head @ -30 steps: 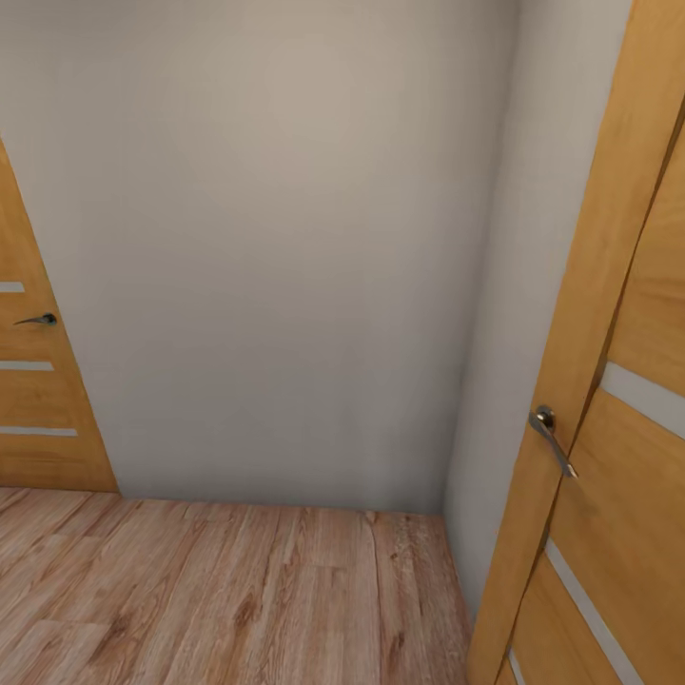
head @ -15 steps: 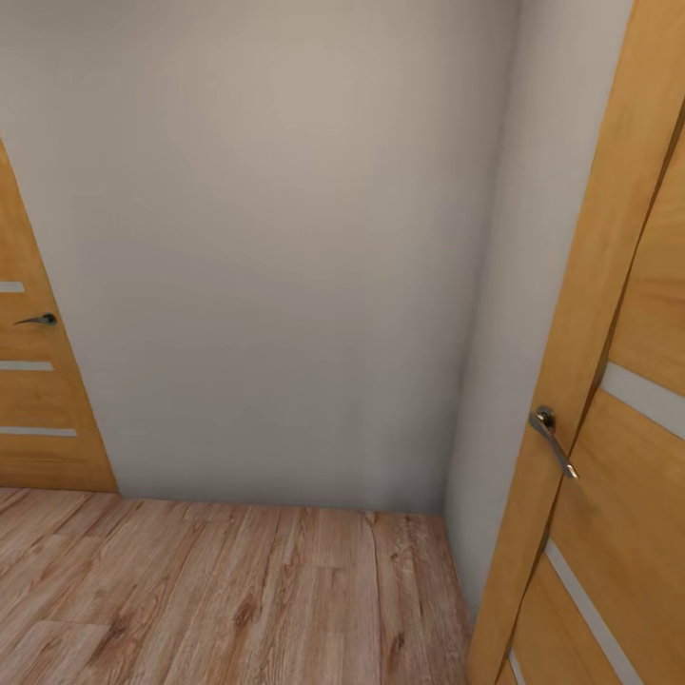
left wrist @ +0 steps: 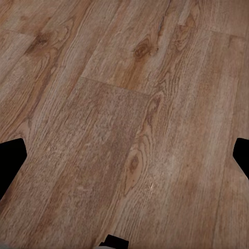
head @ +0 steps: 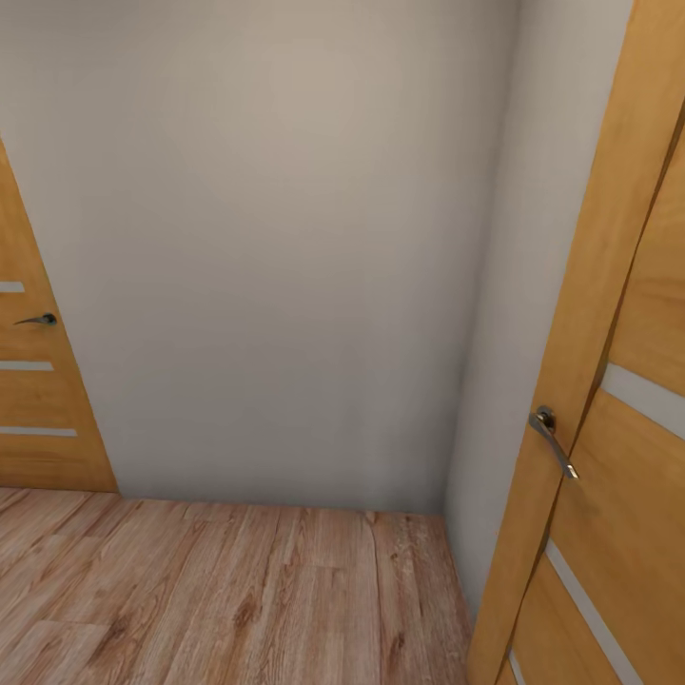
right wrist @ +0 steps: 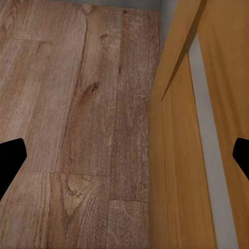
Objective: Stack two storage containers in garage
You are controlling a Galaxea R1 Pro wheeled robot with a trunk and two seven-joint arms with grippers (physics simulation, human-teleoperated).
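the head view faces a pale grey wall [head: 276, 247] in a corner, with a wooden door [head: 33, 381] at the left and another wooden door [head: 609, 400] close at the right, its metal handle [head: 552, 440] showing. light wood-plank floor [head: 228, 590] runs below. the left end effector [left wrist: 124, 155] and right end effector [right wrist: 124, 155] show only dark fingertips at the frame edges, seemingly spread wide over bare planks, holding nothing. no view lets me place the containers.
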